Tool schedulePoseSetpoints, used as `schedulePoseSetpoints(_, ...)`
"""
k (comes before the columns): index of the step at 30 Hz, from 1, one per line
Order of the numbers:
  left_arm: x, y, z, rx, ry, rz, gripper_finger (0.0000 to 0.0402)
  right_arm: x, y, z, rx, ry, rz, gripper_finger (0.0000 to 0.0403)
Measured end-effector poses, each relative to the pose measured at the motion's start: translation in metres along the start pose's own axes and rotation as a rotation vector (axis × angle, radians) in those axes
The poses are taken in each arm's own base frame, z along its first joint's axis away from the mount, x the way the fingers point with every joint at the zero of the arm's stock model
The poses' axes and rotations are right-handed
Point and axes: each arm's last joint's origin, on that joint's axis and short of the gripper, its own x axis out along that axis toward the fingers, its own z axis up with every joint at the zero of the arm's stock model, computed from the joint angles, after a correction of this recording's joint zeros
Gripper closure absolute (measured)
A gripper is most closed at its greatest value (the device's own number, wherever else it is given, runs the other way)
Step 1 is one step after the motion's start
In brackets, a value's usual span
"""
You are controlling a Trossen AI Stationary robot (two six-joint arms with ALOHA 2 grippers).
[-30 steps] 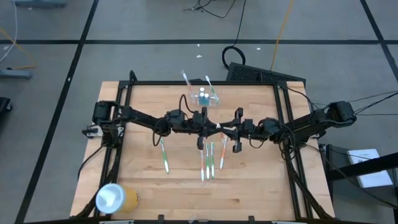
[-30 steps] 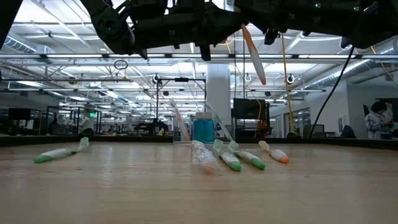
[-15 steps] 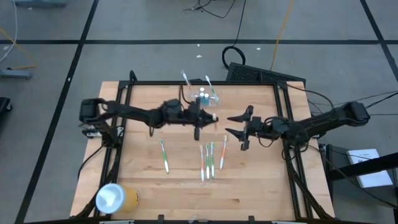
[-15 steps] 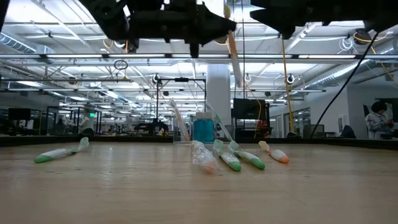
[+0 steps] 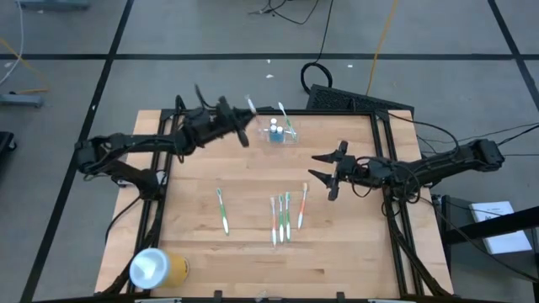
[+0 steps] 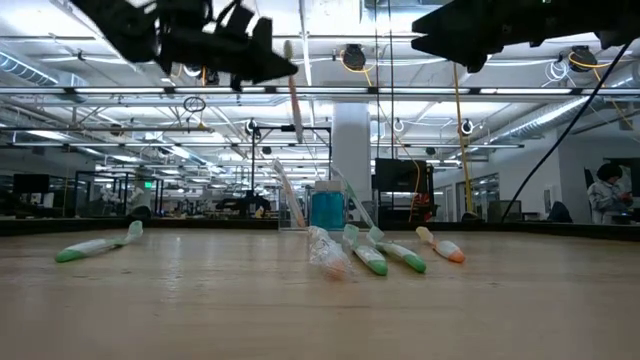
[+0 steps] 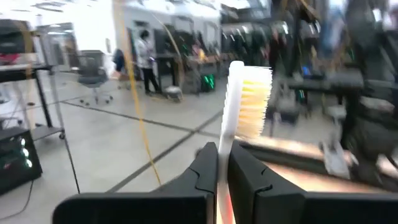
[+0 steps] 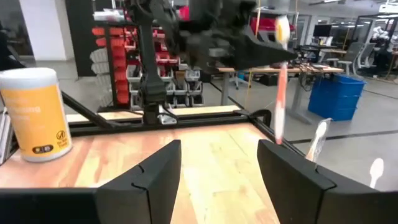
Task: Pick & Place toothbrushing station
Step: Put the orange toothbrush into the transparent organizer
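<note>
The toothbrushing station point(image 5: 278, 133), a small see-through holder, stands near the table's far edge with two toothbrushes leaning out of it; it also shows in the low view point(image 6: 325, 208). My left gripper point(image 5: 242, 135) hangs just left of it, shut on an orange-handled toothbrush point(image 6: 294, 100). Several more toothbrushes point(image 5: 286, 216) lie flat on the wood at mid-table. My right gripper point(image 5: 324, 167) stands open at the right, high above the table, with nothing between its fingers point(image 8: 149, 180). My left gripper pinches the toothbrush between its two fingers point(image 7: 208, 165), on the neck just below the bristle head point(image 7: 225, 146). The fingers come level and lie across the brush. It stands about upright, head up, its orange handle point(image 8: 278, 106) hanging below, clear of the table.
A yellow cylinder with a white round end point(image 5: 156, 268) stands at the near left corner. A single toothbrush point(image 5: 222, 210) lies left of the others. Black frame rails point(image 5: 168, 168) run along the table's left and right sides.
My right gripper has opened, let go of the toothbrush and drawn back a little toward the right edge. My left gripper, shut on the brush, has carried it up and toward the far left, to beside the holder.
</note>
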Motion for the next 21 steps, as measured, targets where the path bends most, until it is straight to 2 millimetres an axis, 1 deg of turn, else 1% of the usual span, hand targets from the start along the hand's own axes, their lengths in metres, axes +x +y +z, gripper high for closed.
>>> schedulePoseSetpoints(2, -0.006, 0.018, -0.01, -0.058, -0.047, 0.023, 0.0388, 0.0, -0.001, 0.0, -0.002, 0.0, -0.006, 0.0198)
schedulePoseSetpoints(4, -0.008, 0.032, -0.019, -0.086, -0.082, 0.06, 0.0388, 0.001, -0.003, 0.0, -0.002, 0.0, -0.014, 0.0198)
schedulePoseSetpoints(6, -0.009, 0.043, -0.03, -0.09, -0.06, 0.103, 0.0388, 0.001, -0.004, 0.001, 0.0, -0.006, -0.02, 0.0198)
schedulePoseSetpoints(8, -0.006, 0.051, -0.037, -0.103, -0.038, 0.128, 0.0388, 0.002, -0.005, 0.0, 0.001, -0.006, -0.024, 0.02)
schedulePoseSetpoints(10, -0.003, 0.056, -0.046, -0.126, -0.02, 0.143, 0.0388, 0.002, -0.005, 0.0, 0.0, -0.004, -0.027, 0.0202)
schedulePoseSetpoints(14, 0.005, 0.057, -0.067, -0.134, 0.011, 0.148, 0.0388, 0.003, -0.007, 0.0, -0.003, -0.005, -0.033, 0.0202)
schedulePoseSetpoints(17, 0.011, 0.057, -0.079, -0.149, -0.017, 0.149, 0.0388, 0.003, -0.008, 0.0, -0.003, -0.005, -0.038, 0.0202)
schedulePoseSetpoints(21, 0.015, 0.059, -0.095, -0.154, -0.014, 0.171, 0.0388, 0.003, -0.008, 0.0, 0.002, -0.005, -0.04, 0.0203)
